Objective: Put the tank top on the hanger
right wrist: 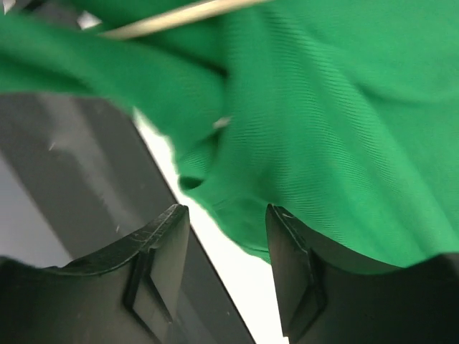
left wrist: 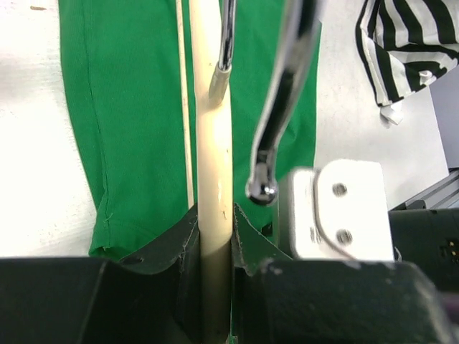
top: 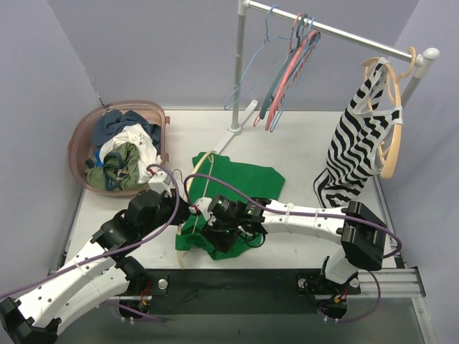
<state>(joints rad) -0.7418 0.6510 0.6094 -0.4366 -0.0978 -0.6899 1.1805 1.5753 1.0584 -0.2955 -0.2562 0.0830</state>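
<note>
White table point(top: 301, 143) ringed by pale lilac walls point(top: 143, 50) is what I'm working over, with both arm bases at my 6 o'clock edge. Closest in, my left gripper point(top: 189, 208) reaches toward the middle from 7 o'clock, and its wrist camera shows the left gripper point(left wrist: 215, 240) pinching the hanger point(left wrist: 215, 143), the dark fingers point(left wrist: 179, 244) pressed against both sides of the thick cream arm. The hanger's chrome hook point(left wrist: 280, 93) curves off just to the right of that grip. My right gripper point(top: 215, 228) comes across from 4 o'clock and meets the left one almost nose to nose. On its own camera the right gripper point(right wrist: 228, 215) is spread, its fingers point(right wrist: 161, 251) standing apart with a folded edge of the tank top point(right wrist: 344, 129) sitting at the tips; I can't tell whether they touch the cloth. The tank top point(top: 244, 179) lies bunched on the table at the centre, partly under both grippers, and the hanger point(top: 203, 166) lies on it, its cream arc showing at the cloth's 11 o'clock edge. Farther out, at 10 o'clock, a pink basket point(top: 82, 140) holds a heap of clothes. Along the back, from 12 to 2 o'clock, a metal rail point(top: 344, 32) carries thin hangers point(top: 287, 79) in pink and blue, and at its 2 o'clock end a zebra-striped top point(top: 358, 143) hangs on a tan hanger point(top: 393, 143).
</note>
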